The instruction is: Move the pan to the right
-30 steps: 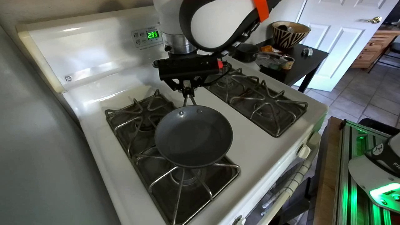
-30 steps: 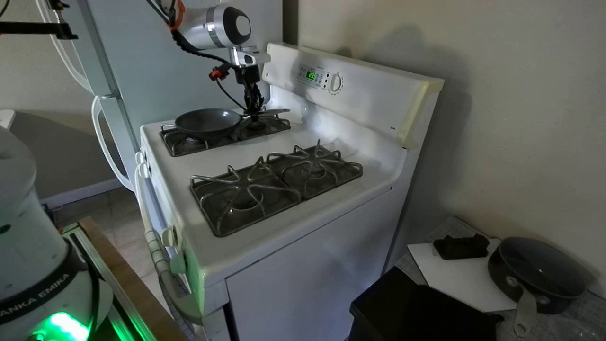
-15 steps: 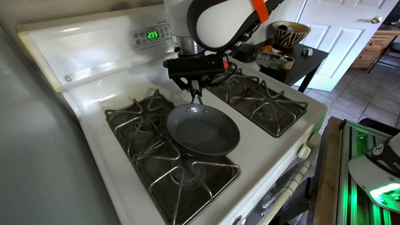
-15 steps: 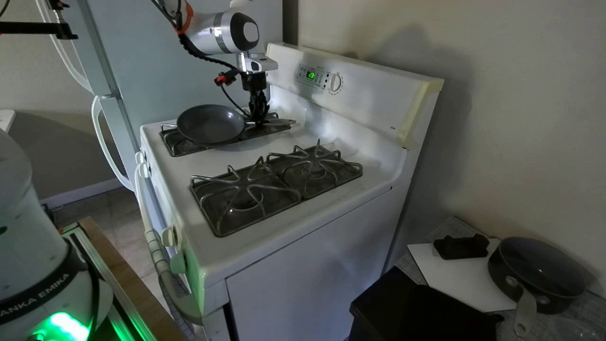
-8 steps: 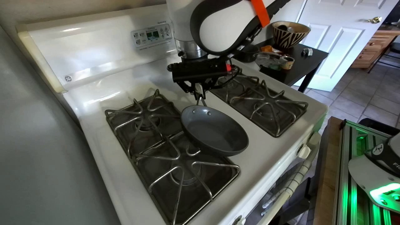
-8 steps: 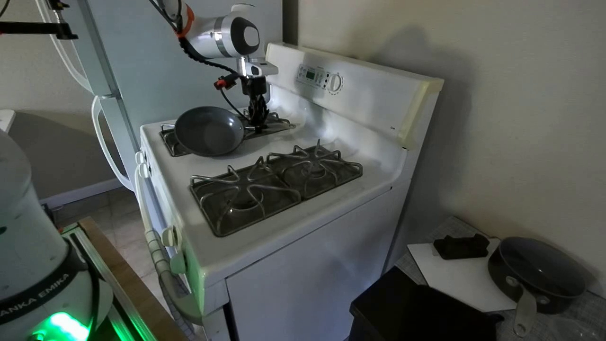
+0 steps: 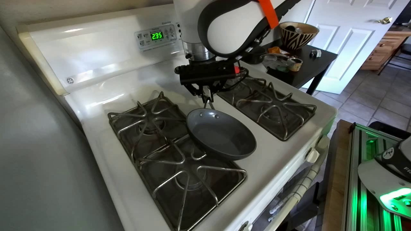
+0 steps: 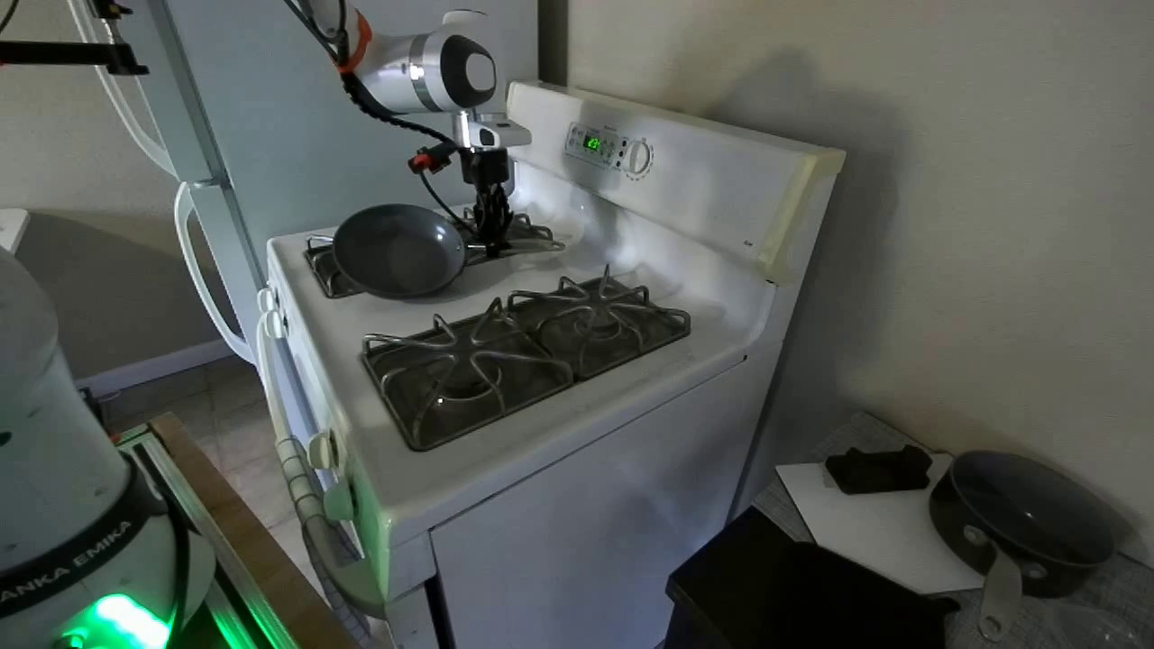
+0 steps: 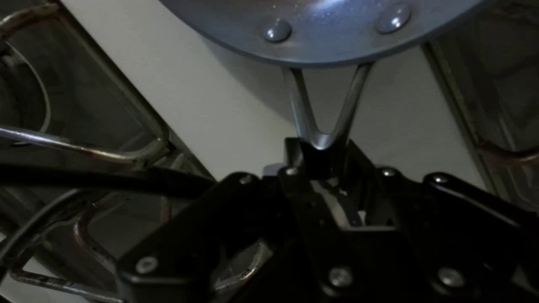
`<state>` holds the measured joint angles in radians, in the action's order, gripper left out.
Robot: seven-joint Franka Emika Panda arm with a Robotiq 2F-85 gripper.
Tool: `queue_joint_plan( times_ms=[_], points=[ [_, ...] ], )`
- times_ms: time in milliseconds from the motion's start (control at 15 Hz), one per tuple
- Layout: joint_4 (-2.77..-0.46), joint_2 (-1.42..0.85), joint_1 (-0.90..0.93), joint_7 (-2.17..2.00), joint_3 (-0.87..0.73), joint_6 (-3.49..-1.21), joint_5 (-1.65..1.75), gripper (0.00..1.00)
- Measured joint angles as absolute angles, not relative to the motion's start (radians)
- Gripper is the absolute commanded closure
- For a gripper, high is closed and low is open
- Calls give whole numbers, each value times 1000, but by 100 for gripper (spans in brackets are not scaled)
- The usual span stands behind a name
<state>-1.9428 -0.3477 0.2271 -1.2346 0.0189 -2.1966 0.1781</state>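
The pan, round and dark grey, shows in both exterior views [image 7: 221, 134] [image 8: 399, 252]. It is tilted, with its body over the white middle strip of the stove and its edge overlapping a burner grate [image 7: 189, 179]. I cannot tell whether it touches the stove. My gripper [image 7: 208, 98] is shut on the pan's handle near the forked base; it also shows in an exterior view [image 8: 492, 240]. In the wrist view the handle's fork runs into the dark fingers [image 9: 322, 158], and the pan's rim [image 9: 324, 59] is ahead. The fingers hide part of the handle.
Another burner grate pair [image 8: 527, 338] lies across the white strip. The stove's back panel [image 8: 685, 171] rises behind the gripper. A fridge [image 8: 361, 135] stands alongside. A black table [image 7: 305, 61] holds a patterned bowl [image 7: 297, 35] and a dark pot [image 8: 1028, 514].
The gripper carried the pan off its grate onto the white strip, toward the other grate pair, and the pan tilted. It moved only slightly in the last half second.
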Motion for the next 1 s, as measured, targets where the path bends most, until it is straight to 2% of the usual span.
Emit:
queue_joint_plan(
  times_ms=[1000],
  points=[
    [-2077, -270, 186, -1233, 9, -2197, 178, 95]
  ],
)
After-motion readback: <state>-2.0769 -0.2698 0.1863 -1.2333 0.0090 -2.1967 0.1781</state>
